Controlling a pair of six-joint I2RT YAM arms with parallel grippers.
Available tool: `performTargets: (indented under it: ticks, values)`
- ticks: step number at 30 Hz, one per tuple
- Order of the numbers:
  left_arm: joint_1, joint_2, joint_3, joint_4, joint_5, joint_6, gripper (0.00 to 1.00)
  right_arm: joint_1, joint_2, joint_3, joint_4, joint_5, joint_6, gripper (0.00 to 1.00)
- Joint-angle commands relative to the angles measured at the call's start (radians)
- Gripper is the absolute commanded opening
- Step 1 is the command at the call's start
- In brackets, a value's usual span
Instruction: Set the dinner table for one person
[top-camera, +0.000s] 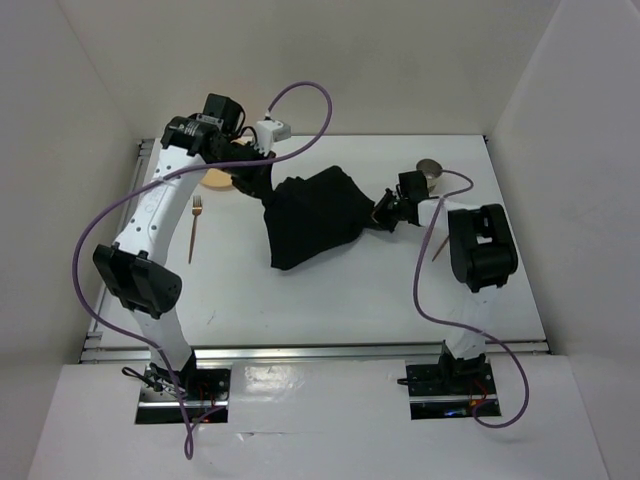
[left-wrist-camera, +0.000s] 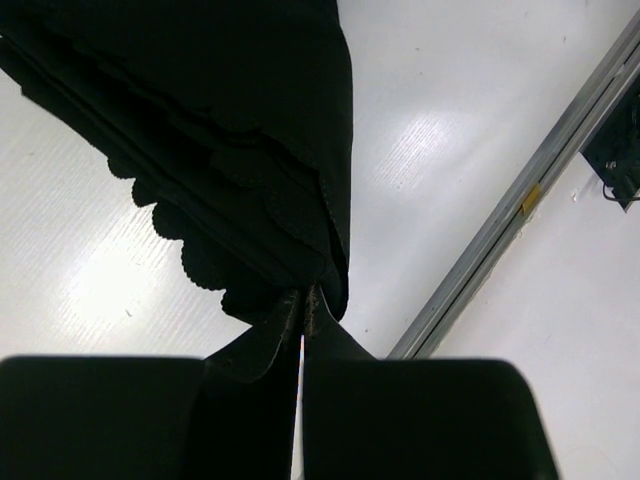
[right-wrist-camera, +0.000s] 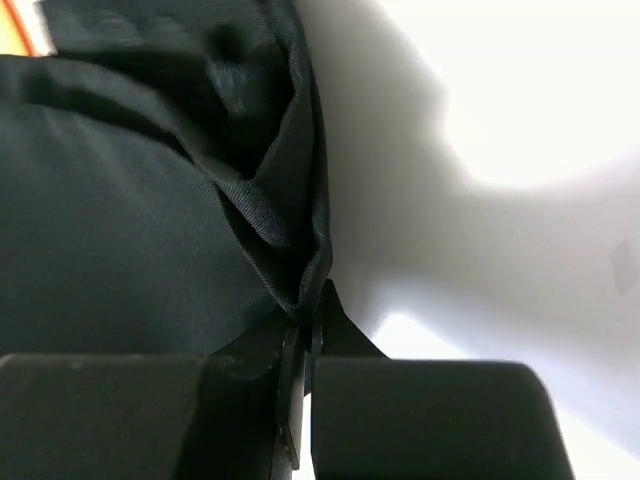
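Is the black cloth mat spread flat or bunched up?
Bunched up: the black cloth mat is crumpled in folds, pinched by the left gripper and right gripper.

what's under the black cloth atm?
Under the black cloth at its lifted left end, the left wrist view shows bare white table. Beneath the bunched middle is hidden by folds; cannot tell.

Black cloth (top-camera: 310, 215), white dinner table (top-camera: 330, 300) with silver rail (top-camera: 300, 350), gold fork (top-camera: 194, 228).
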Motion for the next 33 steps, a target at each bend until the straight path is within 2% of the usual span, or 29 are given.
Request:
performTargets:
  ticks: [1, 4, 7, 9, 13, 16, 18, 19, 20, 21, 22, 23, 24, 25, 26, 27, 28, 29, 30, 31, 33]
  values:
    - [-0.003, -0.091, 0.022, 0.019, 0.017, 0.036, 0.0, 0.009, -0.272, -0.011, -0.029, 0.187, -0.079, 0.0]
    - [0.009, -0.116, 0.013, 0.053, -0.019, 0.022, 0.0, 0.063, -0.495, 0.024, -0.141, 0.337, -0.194, 0.0]
    - [0.02, -0.145, -0.01, 0.086, -0.028, -0.002, 0.0, 0.138, -0.645, 0.093, -0.204, 0.441, -0.257, 0.0]
    - [0.029, -0.156, -0.021, 0.096, -0.028, -0.027, 0.0, 0.158, -0.673, 0.136, -0.278, 0.477, -0.268, 0.0]
    - [0.039, -0.134, -0.068, 0.108, -0.028, -0.068, 0.0, 0.158, -0.629, 0.281, -0.378, 0.433, -0.268, 0.0]
    - [0.039, -0.104, -0.116, 0.108, -0.06, -0.093, 0.0, 0.158, -0.486, 0.389, -0.439, 0.376, -0.3, 0.0]
    - [0.039, -0.075, -0.177, 0.128, -0.118, -0.111, 0.0, 0.158, -0.318, 0.553, -0.488, 0.299, -0.339, 0.0]
    - [0.048, -0.053, -0.197, 0.137, -0.15, -0.12, 0.0, 0.158, -0.182, 0.699, -0.534, 0.272, -0.363, 0.04]
    - [0.048, -0.053, -0.208, 0.137, -0.151, -0.12, 0.0, 0.158, -0.181, 0.776, -0.534, 0.271, -0.363, 0.11]
    - [0.048, -0.044, -0.218, 0.154, -0.178, -0.12, 0.0, 0.158, -0.038, 0.859, -0.58, 0.255, -0.375, 0.22]
    - [0.048, -0.044, -0.241, 0.178, -0.207, -0.131, 0.0, 0.149, 0.116, 1.038, -0.641, 0.255, -0.393, 0.63]
    - [0.048, -0.044, -0.242, 0.188, -0.208, -0.131, 0.0, 0.14, 0.117, 1.146, -0.642, 0.255, -0.393, 0.63]
    - [0.048, -0.033, -0.255, 0.188, -0.233, -0.142, 0.0, 0.14, 0.278, 1.25, -0.727, 0.221, -0.404, 0.85]
    - [0.057, -0.022, -0.255, 0.188, -0.244, -0.142, 0.0, 0.123, 0.354, 1.353, -0.766, 0.194, -0.404, 0.95]
    - [0.057, -0.022, -0.255, 0.188, -0.255, -0.142, 0.0, 0.106, 0.411, 1.431, -0.801, 0.17, -0.404, 1.0]
    - [0.057, -0.022, -0.28, 0.188, -0.27, -0.151, 0.0, 0.106, 0.465, 1.487, -0.832, 0.15, -0.404, 1.0]
    - [0.057, -0.022, -0.291, 0.197, -0.27, -0.151, 0.0, 0.091, 0.455, 1.468, -0.846, 0.135, -0.404, 1.0]
    - [0.057, -0.022, -0.306, 0.197, -0.287, -0.151, 0.0, 0.091, 0.42, 1.401, -0.827, 0.135, -0.404, 1.0]
    - [0.057, -0.035, -0.32, 0.209, -0.298, -0.151, 0.0, 0.091, 0.369, 1.192, -0.791, 0.159, -0.404, 1.0]
    - [0.057, -0.035, -0.346, 0.209, -0.313, -0.151, 0.0, 0.1, 0.244, 1.082, -0.699, 0.208, -0.413, 1.0]
    - [0.066, -0.061, -0.355, 0.218, -0.326, -0.141, 0.0, 0.1, 0.128, 0.902, -0.639, 0.267, -0.413, 1.0]
